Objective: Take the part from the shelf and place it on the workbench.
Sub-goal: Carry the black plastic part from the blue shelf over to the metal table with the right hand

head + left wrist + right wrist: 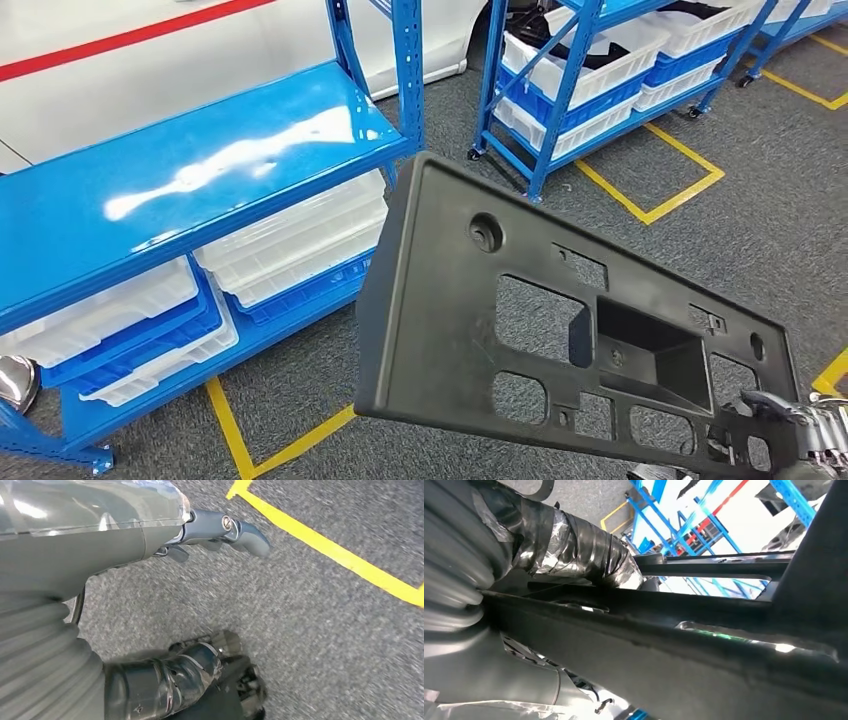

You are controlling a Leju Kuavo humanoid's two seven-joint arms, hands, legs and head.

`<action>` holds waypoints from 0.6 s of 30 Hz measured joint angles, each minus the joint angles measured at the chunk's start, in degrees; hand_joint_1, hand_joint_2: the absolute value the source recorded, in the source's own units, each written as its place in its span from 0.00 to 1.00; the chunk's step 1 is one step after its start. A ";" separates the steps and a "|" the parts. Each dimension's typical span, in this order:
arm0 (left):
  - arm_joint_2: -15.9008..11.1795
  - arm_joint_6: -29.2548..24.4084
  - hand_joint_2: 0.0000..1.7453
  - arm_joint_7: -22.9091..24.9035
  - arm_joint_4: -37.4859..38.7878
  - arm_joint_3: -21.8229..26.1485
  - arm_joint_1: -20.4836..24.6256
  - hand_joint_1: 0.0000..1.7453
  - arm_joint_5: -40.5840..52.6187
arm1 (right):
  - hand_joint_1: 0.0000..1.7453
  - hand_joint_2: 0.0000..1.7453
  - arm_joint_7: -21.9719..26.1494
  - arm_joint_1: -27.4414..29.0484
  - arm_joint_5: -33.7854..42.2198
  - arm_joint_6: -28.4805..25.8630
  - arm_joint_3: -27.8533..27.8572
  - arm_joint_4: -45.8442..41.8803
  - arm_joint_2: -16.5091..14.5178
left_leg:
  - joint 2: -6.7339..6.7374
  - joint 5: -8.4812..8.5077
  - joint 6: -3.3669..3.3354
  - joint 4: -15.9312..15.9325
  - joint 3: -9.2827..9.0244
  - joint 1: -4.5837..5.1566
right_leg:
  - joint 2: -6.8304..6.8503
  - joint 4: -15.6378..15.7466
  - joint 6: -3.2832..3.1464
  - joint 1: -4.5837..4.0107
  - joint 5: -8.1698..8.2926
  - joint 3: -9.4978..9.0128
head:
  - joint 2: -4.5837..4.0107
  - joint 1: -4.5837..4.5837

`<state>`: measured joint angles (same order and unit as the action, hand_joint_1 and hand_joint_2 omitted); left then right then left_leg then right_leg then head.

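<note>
The flat black plastic panel part (470,310) (rectangular cutouts, a recessed box pocket) hangs tilted, clear of the glossy blue metal shelf (190,165).

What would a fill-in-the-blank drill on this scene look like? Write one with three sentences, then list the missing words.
1. The black plastic part is held by the robot's ____ hand.
2. The top level of the nearest blue shelf carries nothing, while the levels below hold ____ plastic bins.
3. The left hand hangs over grey floor marked with ____ lines.

Missing words: right; white; yellow
</note>
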<state>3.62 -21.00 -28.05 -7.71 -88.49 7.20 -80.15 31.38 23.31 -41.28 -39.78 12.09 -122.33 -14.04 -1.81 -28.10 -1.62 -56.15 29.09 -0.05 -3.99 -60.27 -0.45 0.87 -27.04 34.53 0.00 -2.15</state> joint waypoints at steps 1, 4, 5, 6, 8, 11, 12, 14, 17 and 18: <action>0.02 0.00 1.00 0.04 0.01 -0.01 -0.03 0.00 -0.04 | 1.00 1.00 0.01 -0.07 0.53 0.00 -0.01 0.01 0.11 | 0.61 0.41 -0.16 0.75 -0.31 -0.15 | 0.99 -1.12 0.19 -0.13 -0.87 0.51 | 0.00 -0.04; 0.03 0.00 1.00 0.23 0.02 -0.01 -0.18 0.00 -0.19 | 1.00 1.00 0.20 -0.32 1.51 0.00 -0.03 0.05 0.55 | 2.47 0.65 -0.51 1.20 -0.46 -0.14 | 3.44 -9.68 0.67 -0.04 -5.75 4.57 | 0.00 -0.13; 0.03 0.00 1.00 0.29 0.02 -0.02 -0.26 0.00 -0.24 | 1.00 1.00 0.32 -0.31 1.74 0.00 -0.03 0.07 0.67 | 3.12 0.55 -0.54 1.05 -0.41 -0.12 | 3.55 -12.18 0.89 0.12 -6.60 5.71 | 0.00 -0.13; 0.03 0.00 1.00 0.34 0.02 -0.02 -0.32 0.00 -0.28 | 1.00 1.00 0.42 -0.27 1.93 0.00 -0.02 0.09 0.76 | 3.74 0.40 -0.51 0.89 -0.38 -0.12 | 3.64 -13.10 1.11 0.27 -6.46 6.06 | 0.00 -0.13; 0.04 0.00 1.00 0.37 0.02 -0.03 -0.33 0.00 -0.40 | 1.00 1.00 0.66 -0.25 2.32 0.00 0.00 0.10 0.86 | 4.80 -0.05 -0.17 0.35 -0.36 -0.24 | 4.25 -9.53 1.50 0.63 -3.69 3.94 | 0.00 -0.14; 0.00 -0.03 1.00 0.32 0.03 -0.03 -0.24 0.00 -0.60 | 1.00 1.00 0.99 -0.29 2.97 0.00 0.02 0.06 1.02 | 5.93 -1.23 0.93 -1.21 -0.08 -0.14 | 6.42 -1.37 1.18 0.51 -1.10 -0.40 | 0.00 -0.08; -0.02 -0.05 1.00 0.28 0.03 -0.03 -0.21 0.00 -0.63 | 1.00 1.00 1.03 -0.27 3.23 0.00 0.05 0.03 1.05 | 6.21 -1.46 1.23 -1.53 -0.03 0.00 | 6.57 -0.84 0.75 0.32 -1.37 -0.54 | 0.00 -0.04; -0.04 -0.07 1.00 0.23 0.04 -0.02 -0.15 0.00 -0.69 | 1.00 1.00 1.03 -0.09 3.70 0.00 0.20 -0.03 1.10 | 6.73 -1.70 1.66 -1.72 -0.08 0.00 | 5.60 -0.84 -0.21 0.19 -1.23 -0.24 | 0.00 0.04; -0.04 -0.12 1.00 0.24 0.04 -0.02 -0.14 0.00 -0.78 | 1.00 1.00 1.03 0.21 4.22 0.00 0.40 -0.15 1.10 | 4.43 -4.77 2.37 -5.48 1.40 -0.39 | 4.48 -0.63 -1.12 0.29 -0.88 -0.02 | 0.00 0.05; -0.04 -0.13 1.00 0.26 0.04 -0.02 -0.21 0.00 -0.83 | 1.00 1.00 1.04 0.32 4.36 0.00 0.43 -0.18 1.10 | 3.34 -6.76 2.49 -8.87 2.87 -0.46 | 4.09 -0.63 -1.29 0.27 -0.81 0.12 | 0.00 0.05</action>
<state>3.58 -21.14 -27.79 -7.67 -88.52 6.99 -80.98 32.42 23.63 -36.92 -39.78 12.52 -122.51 -12.94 1.53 -34.86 0.87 -65.02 31.96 -0.50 0.10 -60.90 -1.75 1.13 -27.86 34.64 0.00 -2.10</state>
